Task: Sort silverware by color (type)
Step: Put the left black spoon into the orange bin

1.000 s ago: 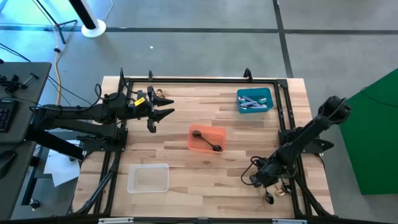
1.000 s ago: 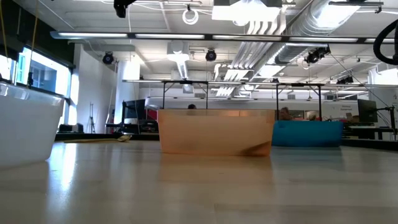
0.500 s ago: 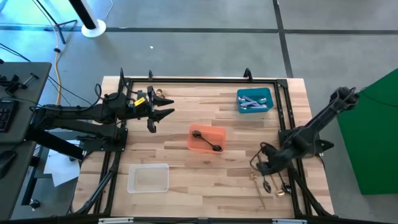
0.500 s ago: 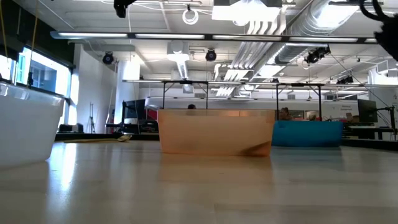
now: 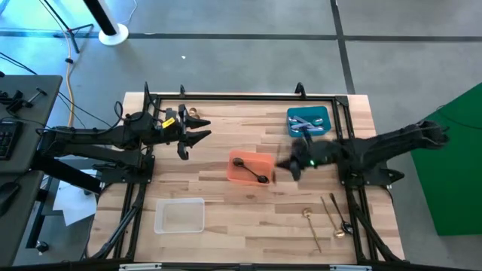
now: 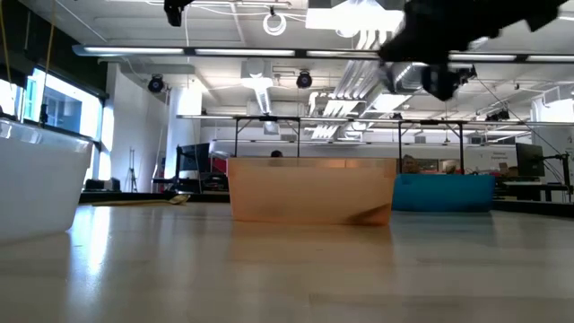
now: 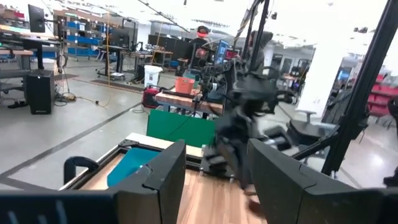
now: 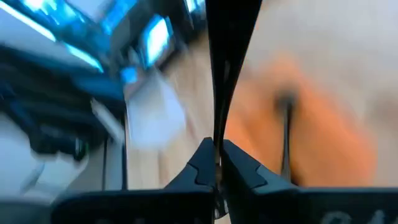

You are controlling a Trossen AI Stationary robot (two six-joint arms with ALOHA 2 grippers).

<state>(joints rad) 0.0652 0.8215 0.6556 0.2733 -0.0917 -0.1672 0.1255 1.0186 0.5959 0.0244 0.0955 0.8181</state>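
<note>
While your right gripper (image 5: pixel 285 167) swings beside the orange bin (image 5: pixel 242 172) with jaws together, seemingly clamping something thin, it could drop short; left gripper (image 5: pixel 197 139) waits, jaws apart.

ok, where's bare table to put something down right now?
Free: the wood between the white bin and the orange bin, and the strip from the left tool across to the blue bin. Crowded: the right tool hangs beside the orange bin, and loose cutlery lies at the near right corner.
</note>
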